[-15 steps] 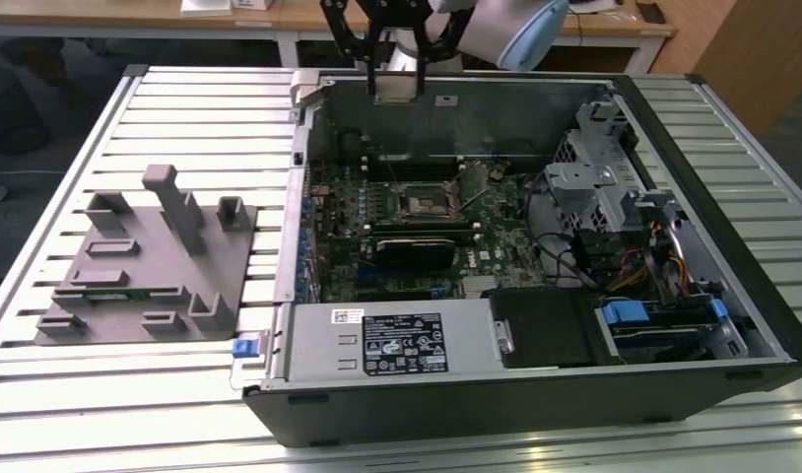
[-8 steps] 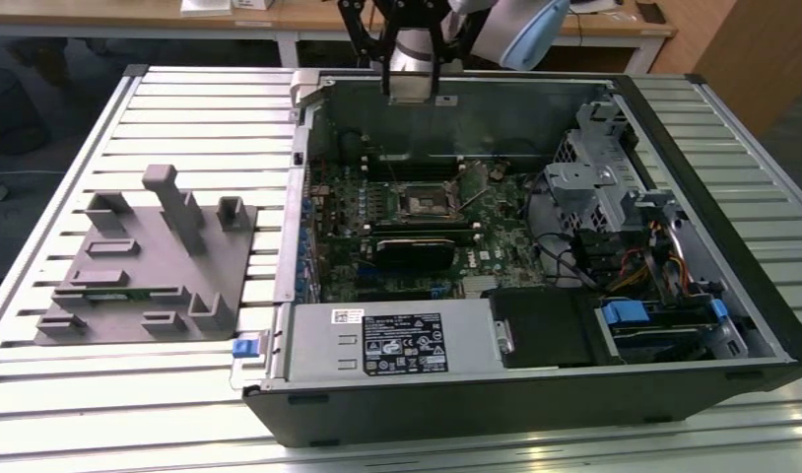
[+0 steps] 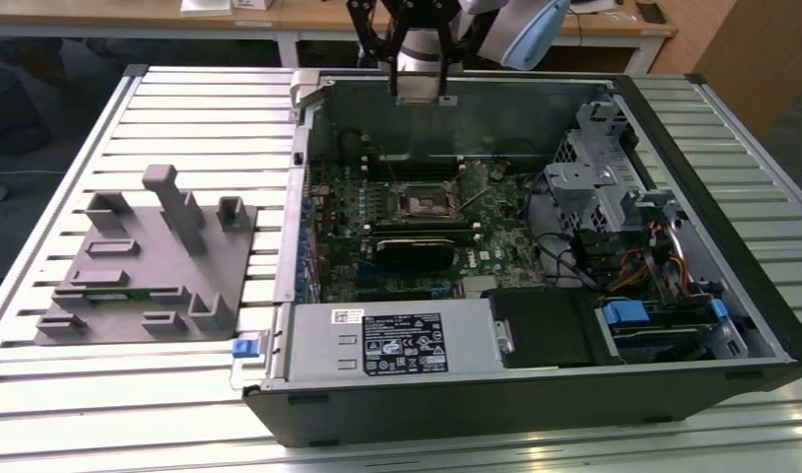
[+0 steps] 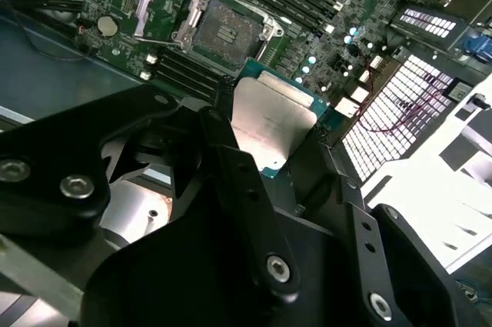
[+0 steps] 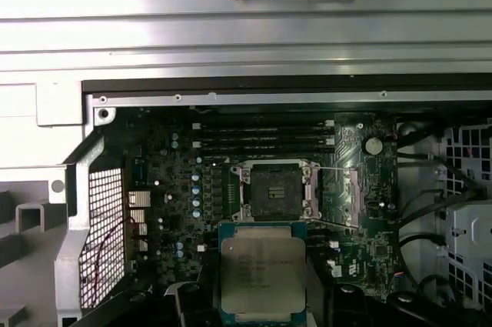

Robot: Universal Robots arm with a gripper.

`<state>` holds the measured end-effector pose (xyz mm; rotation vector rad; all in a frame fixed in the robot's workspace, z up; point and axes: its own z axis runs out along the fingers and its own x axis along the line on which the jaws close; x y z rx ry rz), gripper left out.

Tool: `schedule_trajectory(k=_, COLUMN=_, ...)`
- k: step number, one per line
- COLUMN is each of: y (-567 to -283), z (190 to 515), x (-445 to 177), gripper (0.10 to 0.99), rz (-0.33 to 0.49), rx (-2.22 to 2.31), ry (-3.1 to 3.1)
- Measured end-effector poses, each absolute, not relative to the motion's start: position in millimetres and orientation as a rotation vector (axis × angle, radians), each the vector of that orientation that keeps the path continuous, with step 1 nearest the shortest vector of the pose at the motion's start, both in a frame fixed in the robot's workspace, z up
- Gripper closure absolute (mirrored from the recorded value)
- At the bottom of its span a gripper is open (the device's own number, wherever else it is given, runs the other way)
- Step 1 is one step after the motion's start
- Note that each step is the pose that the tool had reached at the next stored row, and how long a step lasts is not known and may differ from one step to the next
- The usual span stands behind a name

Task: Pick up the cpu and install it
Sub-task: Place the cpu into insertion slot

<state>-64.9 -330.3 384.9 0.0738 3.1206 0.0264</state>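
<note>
You have the cpu [image 4: 273, 123] clamped by its edges between the gripper [image 3: 424, 96] jaws, high over the open computer case [image 3: 506, 414], metal top facing the wrist, likely so its underside faces the motherboard's [image 5: 369, 188] empty socket [image 5: 274, 192]

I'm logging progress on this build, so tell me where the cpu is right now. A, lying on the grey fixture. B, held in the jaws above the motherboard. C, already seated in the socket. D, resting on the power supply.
B: in the second wrist view the cpu is clamped between the jaws of the gripper, and in the first wrist view the socket lies open and empty.
</note>
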Motion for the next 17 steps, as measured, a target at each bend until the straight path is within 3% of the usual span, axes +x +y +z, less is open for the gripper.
schedule_trajectory(k=17, y=-329.1, z=383.6, x=-64.4, gripper=0.553, rz=0.021, rx=0.257, ry=3.109)
